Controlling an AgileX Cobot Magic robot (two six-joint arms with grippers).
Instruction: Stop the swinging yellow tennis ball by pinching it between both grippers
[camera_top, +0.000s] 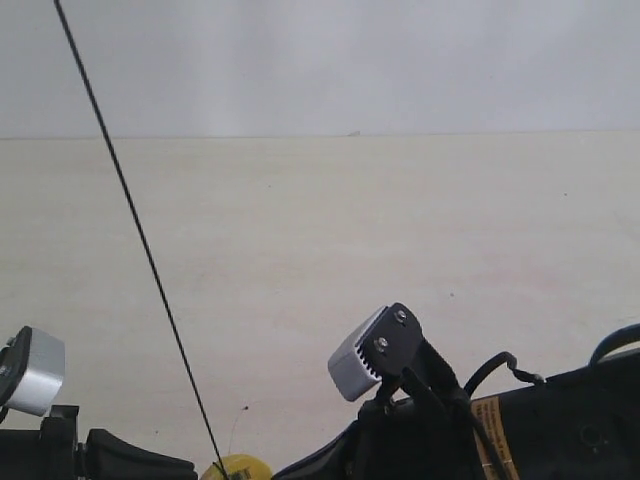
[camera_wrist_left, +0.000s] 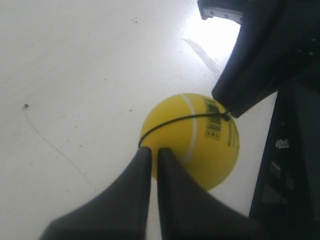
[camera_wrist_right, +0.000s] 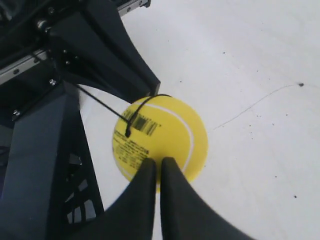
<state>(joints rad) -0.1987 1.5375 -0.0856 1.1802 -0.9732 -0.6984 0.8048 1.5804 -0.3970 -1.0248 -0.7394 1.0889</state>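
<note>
The yellow tennis ball (camera_wrist_left: 200, 145) hangs just above the white table with a black cord round it and a barcode label. My left gripper (camera_wrist_left: 154, 150) is shut, its tips pressed against one side of the ball. The right gripper (camera_wrist_left: 234, 111) touches the opposite side near the label. In the right wrist view the ball (camera_wrist_right: 165, 135) sits between my shut right gripper (camera_wrist_right: 157, 161) and the left gripper (camera_wrist_right: 151, 92). In the exterior view only the ball's top (camera_top: 236, 467) shows at the bottom edge, and both grippers' tips are cut off.
The thin black cord (camera_top: 135, 225) runs slanting from the top left down to the ball. A grey ribbed camera block (camera_top: 364, 355) tops the arm at the exterior view's right, and another (camera_top: 32, 371) tops the arm at its left. The white table (camera_top: 400, 230) stretches behind.
</note>
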